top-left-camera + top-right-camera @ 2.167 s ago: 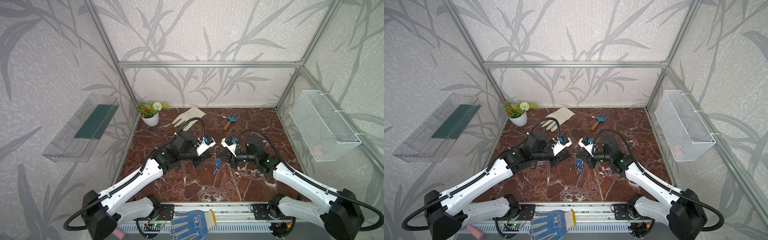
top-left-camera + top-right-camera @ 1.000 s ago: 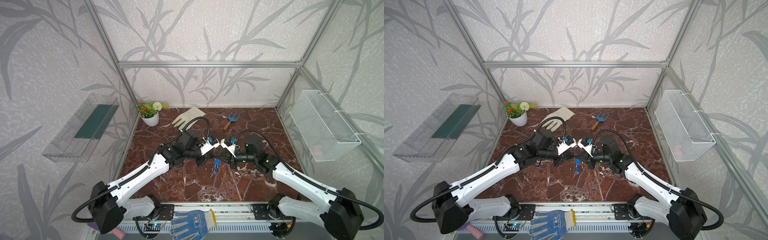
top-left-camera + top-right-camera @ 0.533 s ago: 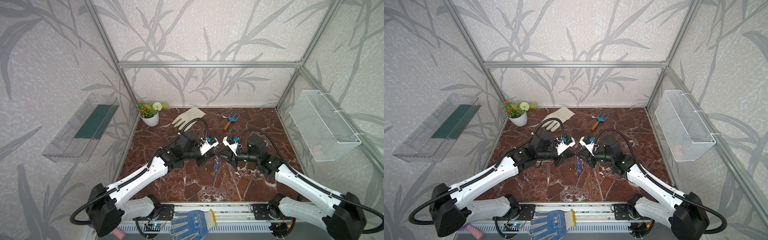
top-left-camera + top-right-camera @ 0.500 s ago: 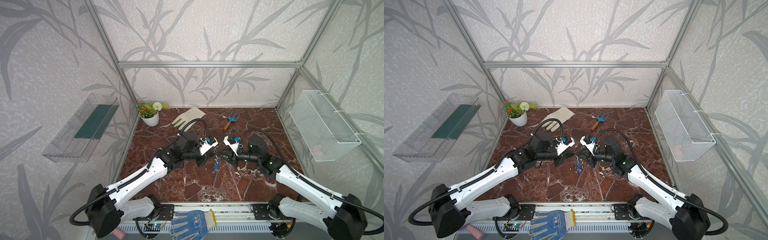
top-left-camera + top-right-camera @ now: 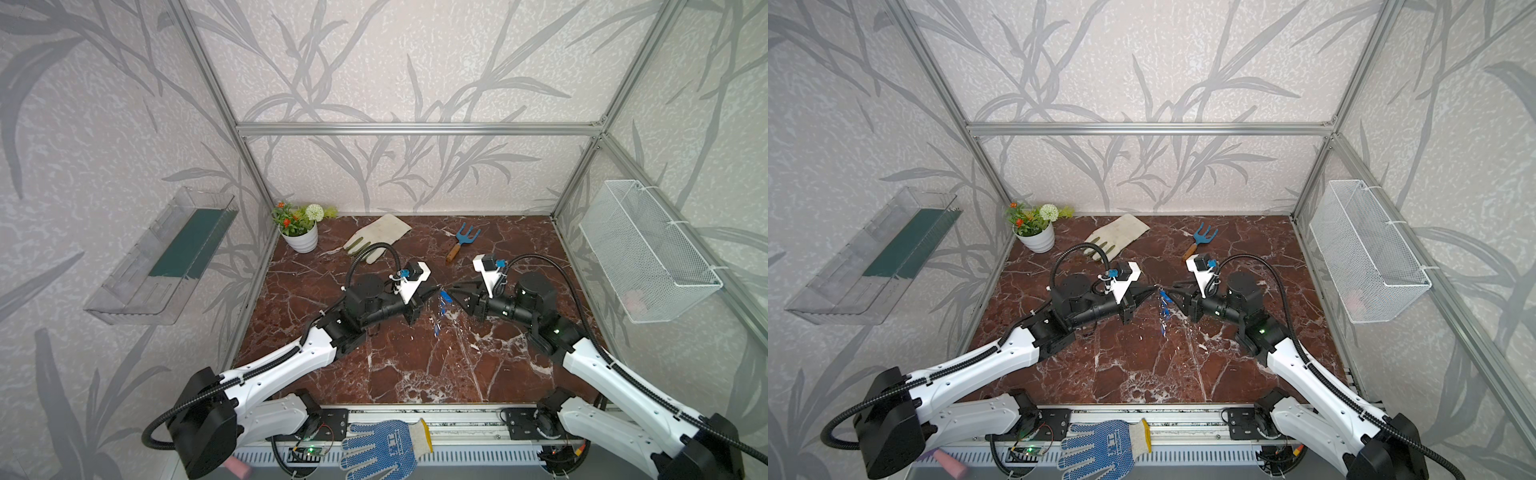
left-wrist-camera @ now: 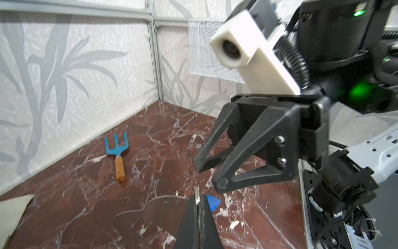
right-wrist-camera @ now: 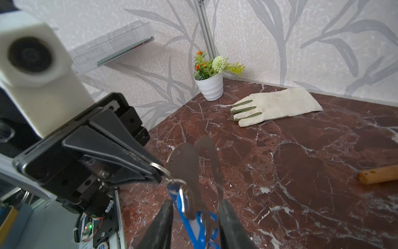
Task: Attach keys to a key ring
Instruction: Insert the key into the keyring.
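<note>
Worktop [image 5: 415,365]: dark red marble with white veining. Keys [image 7: 189,222]: bright blue. Key ring [image 7: 183,163]: silver-grey. Hand fork [image 5: 460,244], upper centre: blue head, brown handle. Glove [image 5: 380,235]: cream with green stripes.

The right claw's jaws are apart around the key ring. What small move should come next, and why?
Probably draw the right claw straight back, off the key ring. Its jaws stand apart on either side of it, while the shut left claw pinches a wire ring from which the key ring and blue keys seem to hang. Backing away straight should avoid snagging them.
</note>
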